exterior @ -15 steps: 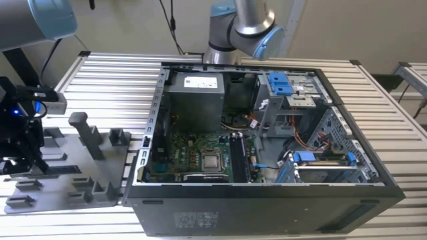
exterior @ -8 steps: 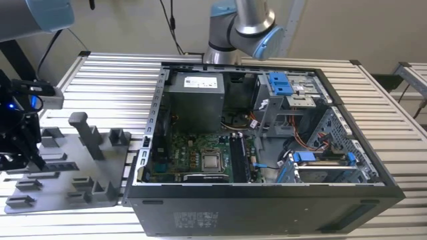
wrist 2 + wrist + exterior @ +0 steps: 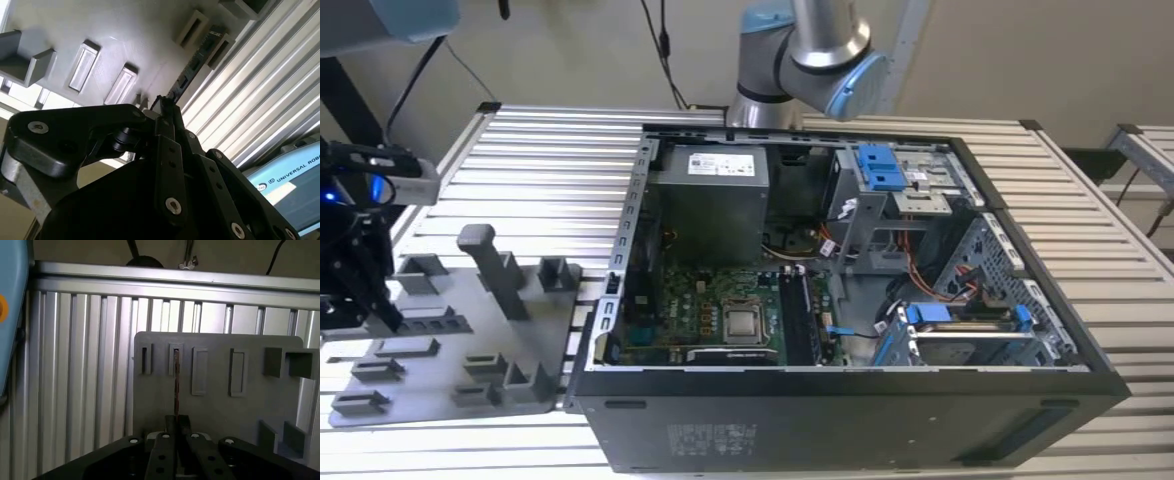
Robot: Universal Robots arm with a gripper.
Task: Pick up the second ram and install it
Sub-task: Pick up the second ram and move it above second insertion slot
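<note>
Between the tips of the black metal claw (image 3: 176, 422), the second ram (image 3: 176, 382) is standing on its thin edge, long and flat. The claw is clenching it. Under the claw, a smooth grey plastic tray (image 3: 250, 405) is lying on ribbed shiny slats (image 3: 75, 390).

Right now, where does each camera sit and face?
Exterior view: off the arm, above, looking down on the open computer case, tray and arm.
First wrist view: on the arm, looking over the gripper at the tray.
Second wrist view: on the arm, along the gripper toward the tray.
Both wrist views share the memory stick held over the tray.
</note>
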